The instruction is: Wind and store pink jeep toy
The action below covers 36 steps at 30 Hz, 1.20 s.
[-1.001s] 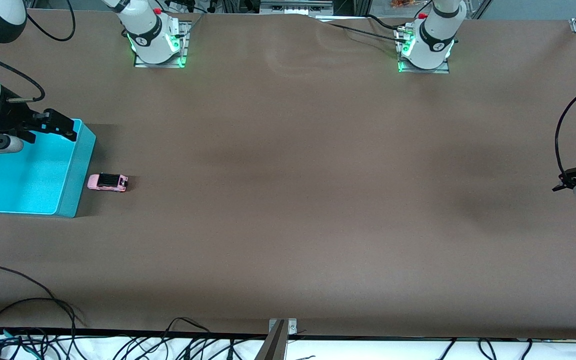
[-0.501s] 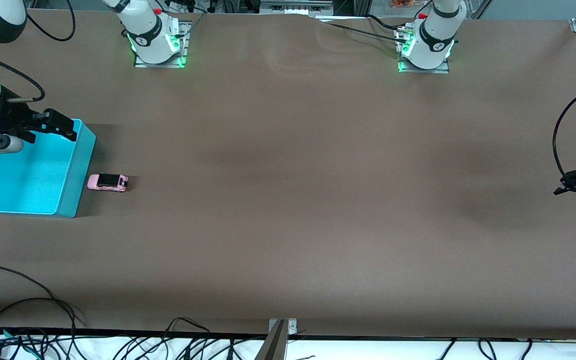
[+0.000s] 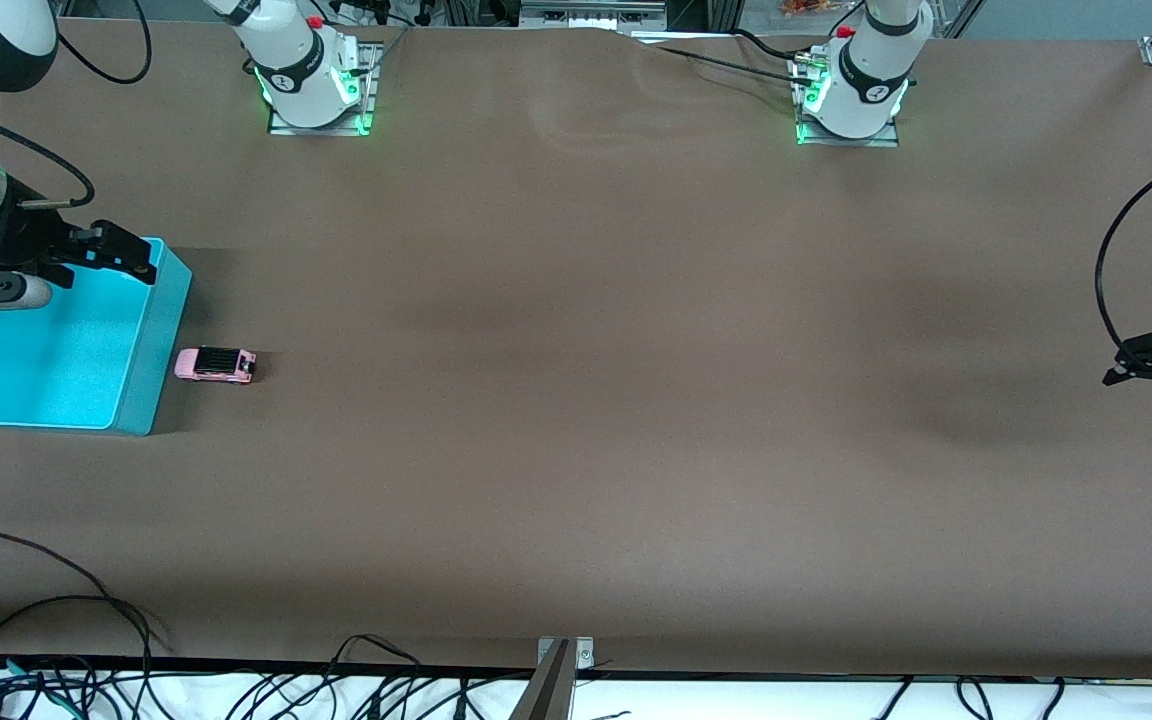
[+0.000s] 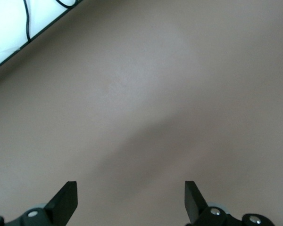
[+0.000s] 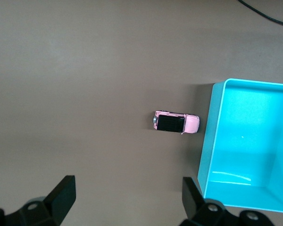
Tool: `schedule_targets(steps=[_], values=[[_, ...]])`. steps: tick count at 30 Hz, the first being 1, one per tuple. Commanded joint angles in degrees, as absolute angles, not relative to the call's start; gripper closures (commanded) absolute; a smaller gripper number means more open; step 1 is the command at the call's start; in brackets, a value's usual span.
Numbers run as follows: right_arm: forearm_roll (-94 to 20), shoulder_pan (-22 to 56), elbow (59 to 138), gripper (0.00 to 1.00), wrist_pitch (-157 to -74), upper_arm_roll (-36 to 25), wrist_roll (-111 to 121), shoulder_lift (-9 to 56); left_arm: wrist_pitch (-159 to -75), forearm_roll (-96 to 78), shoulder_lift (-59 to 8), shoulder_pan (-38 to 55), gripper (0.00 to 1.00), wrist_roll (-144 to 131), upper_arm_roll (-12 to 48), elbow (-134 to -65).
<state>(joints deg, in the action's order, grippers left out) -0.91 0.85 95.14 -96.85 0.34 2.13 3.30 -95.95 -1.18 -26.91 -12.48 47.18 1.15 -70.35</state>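
1. Risk, as I judged it: the tiny, smooth pink jeep toy (image 3: 215, 364) could roll or skid from a skewed pinch.
2. Jeep stood on the matte brown bench (image 3: 576, 400), just beside the turquoise bin (image 3: 151, 340), at its 3 o'clock.
3. Right gripper (image 3: 86, 262) hovered over the bin's rim, jaws spread.
4. Left gripper (image 3: 1151, 385) waited over bare bench at the left arm's end, jaws spread.

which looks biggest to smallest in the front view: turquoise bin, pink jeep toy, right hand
1. turquoise bin
2. right hand, though it hangs above the bin, nearer the camera, so it looks enlarged
3. pink jeep toy
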Motion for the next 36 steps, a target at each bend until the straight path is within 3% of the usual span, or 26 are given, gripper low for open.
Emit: schedule_targets(steps=[1,15,20,28,33,36], values=[[0.26,0.62,93.6,0.0,-97.12,0.53,2.02,5.36,-94.83,-2.99,-26.1,-11.16,0.0,38.6,0.97,-70.05],[0.35,0.53,94.48,0.0,-97.99,0.44,1.76,6.07,-90.62,-2.73,-22.16,-4.58,0.0,16.89,0.44,-71.36],[0.26,0.53,101.67,0.0,-103.25,0.53,1.85,3.87,-87.36,-2.11,-19.17,-2.9,0.0,4.76,0.26,-73.03],[0.26,0.53,111.17,0.0,-113.02,0.53,2.28,3.25,-89.46,-1.94,-8.89,-1.68,0.0,3.25,-0.17,-83.39],[0.26,0.53,117.75,0.0,-121.71,0.44,2.29,3.6,-94.56,0.09,1.39,-0.44,0.0,3.08,-0.18,-95.52],[0.18,0.53,122.15,0.0,-126.72,0.35,1.93,3.78,-95.27,-0.61,2.99,-0.09,0.0,3.34,-1.92,-97.12]])
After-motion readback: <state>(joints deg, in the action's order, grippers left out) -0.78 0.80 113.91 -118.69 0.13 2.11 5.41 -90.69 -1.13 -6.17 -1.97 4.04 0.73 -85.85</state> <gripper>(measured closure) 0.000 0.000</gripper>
